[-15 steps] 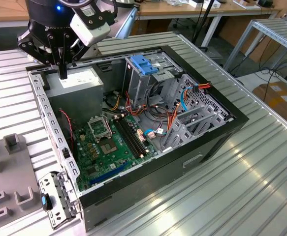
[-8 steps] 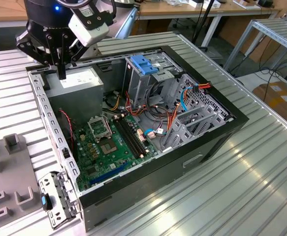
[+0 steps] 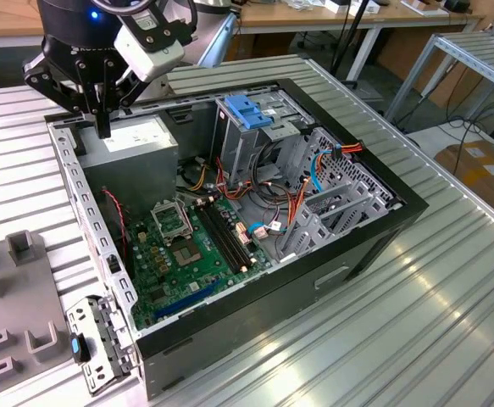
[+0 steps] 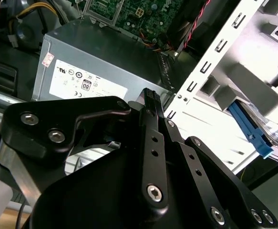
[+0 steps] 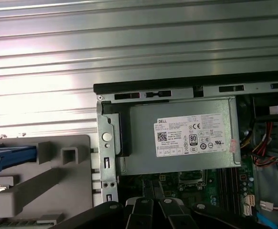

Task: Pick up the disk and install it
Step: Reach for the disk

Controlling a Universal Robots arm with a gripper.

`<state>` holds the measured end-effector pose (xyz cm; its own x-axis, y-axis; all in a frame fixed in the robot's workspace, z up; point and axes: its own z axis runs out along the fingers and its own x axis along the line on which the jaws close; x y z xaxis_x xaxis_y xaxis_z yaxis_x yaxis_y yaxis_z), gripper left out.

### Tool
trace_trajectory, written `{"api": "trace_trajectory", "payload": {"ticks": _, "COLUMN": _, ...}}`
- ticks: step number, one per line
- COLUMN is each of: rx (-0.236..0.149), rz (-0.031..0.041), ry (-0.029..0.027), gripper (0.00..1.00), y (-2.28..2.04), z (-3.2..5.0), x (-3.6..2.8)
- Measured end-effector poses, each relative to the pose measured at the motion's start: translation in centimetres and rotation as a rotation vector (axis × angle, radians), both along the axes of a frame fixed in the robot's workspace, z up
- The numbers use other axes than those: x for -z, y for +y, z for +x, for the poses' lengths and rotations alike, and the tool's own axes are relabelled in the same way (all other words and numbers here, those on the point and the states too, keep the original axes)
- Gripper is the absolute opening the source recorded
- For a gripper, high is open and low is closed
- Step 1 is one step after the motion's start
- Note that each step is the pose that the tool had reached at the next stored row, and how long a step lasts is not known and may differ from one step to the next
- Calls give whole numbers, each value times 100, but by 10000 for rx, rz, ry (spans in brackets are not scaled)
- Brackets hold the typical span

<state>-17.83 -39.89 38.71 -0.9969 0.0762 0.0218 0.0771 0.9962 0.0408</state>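
The disk shows by its blue carrier edge (image 5: 10, 158), lying in a grey holder (image 5: 43, 186) beside the computer case; in the second wrist view the same blue edge (image 4: 251, 131) runs along the holder. My gripper (image 3: 102, 125) hangs over the case's back corner on the exterior view's left, just above the power-supply box (image 3: 132, 142). Its fingers are shut with nothing between them, and they show pressed together in both wrist views (image 4: 150, 95) (image 5: 150, 190). The gripper is apart from the disk.
The open black computer case (image 3: 340, 254) lies on a ribbed metal table (image 3: 450, 322). Inside are a green motherboard (image 3: 187, 246), a tall grey cage with a light-blue latch (image 3: 247, 110) and loose cables (image 3: 280, 203). The grey holder (image 3: 22, 339) stands at the exterior view's left.
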Motion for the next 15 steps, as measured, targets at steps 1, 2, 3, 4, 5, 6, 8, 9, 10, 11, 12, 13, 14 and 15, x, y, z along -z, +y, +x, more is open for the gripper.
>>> {"api": "trace_trajectory", "payload": {"ticks": 1, "rx": 0, "rz": 1, "ry": 3, "gripper": 11, "y": 0, "z": -3, "x": 1}}
{"api": "trace_trajectory", "payload": {"ticks": 2, "rx": 0, "rz": 0, "ry": 9, "gripper": 11, "y": 0, "z": -7, "x": 1}}
{"api": "trace_trajectory", "payload": {"ticks": 3, "rx": 0, "rz": 1, "ry": 13, "gripper": 11, "y": 0, "z": -10, "x": 2}}
{"api": "trace_trajectory", "payload": {"ticks": 4, "rx": 0, "rz": 1, "ry": 17, "gripper": 11, "y": 0, "z": -12, "x": 2}}
{"api": "trace_trajectory", "payload": {"ticks": 5, "rx": 0, "rz": 1, "ry": 21, "gripper": 11, "y": 0, "z": -15, "x": 3}}
{"api": "trace_trajectory", "payload": {"ticks": 6, "rx": 0, "rz": 0, "ry": 25, "gripper": 11, "y": 0, "z": -17, "x": 3}}
{"api": "trace_trajectory", "payload": {"ticks": 8, "rx": 0, "rz": 0, "ry": 33, "gripper": 11, "y": 0, "z": -23, "x": 4}}
{"api": "trace_trajectory", "payload": {"ticks": 9, "rx": 0, "rz": 1, "ry": 39, "gripper": 11, "y": 0, "z": -29, "x": 6}}
{"api": "trace_trajectory", "payload": {"ticks": 10, "rx": 0, "rz": 0, "ry": 45, "gripper": 11, "y": 0, "z": -33, "x": 6}}
{"api": "trace_trajectory", "payload": {"ticks": 11, "rx": 0, "rz": 0, "ry": 50, "gripper": 11, "y": 0, "z": -37, "x": 7}}
{"api": "trace_trajectory", "payload": {"ticks": 12, "rx": 0, "rz": 0, "ry": 54, "gripper": 11, "y": 0, "z": -40, "x": 7}}
{"api": "trace_trajectory", "payload": {"ticks": 13, "rx": 0, "rz": 1, "ry": 57, "gripper": 11, "y": 0, "z": -42, "x": 8}}
{"api": "trace_trajectory", "payload": {"ticks": 14, "rx": 0, "rz": 1, "ry": 63, "gripper": 11, "y": 0, "z": -48, "x": 9}}
{"api": "trace_trajectory", "payload": {"ticks": 15, "rx": 0, "rz": 1, "ry": 68, "gripper": 11, "y": 0, "z": -51, "x": 10}}
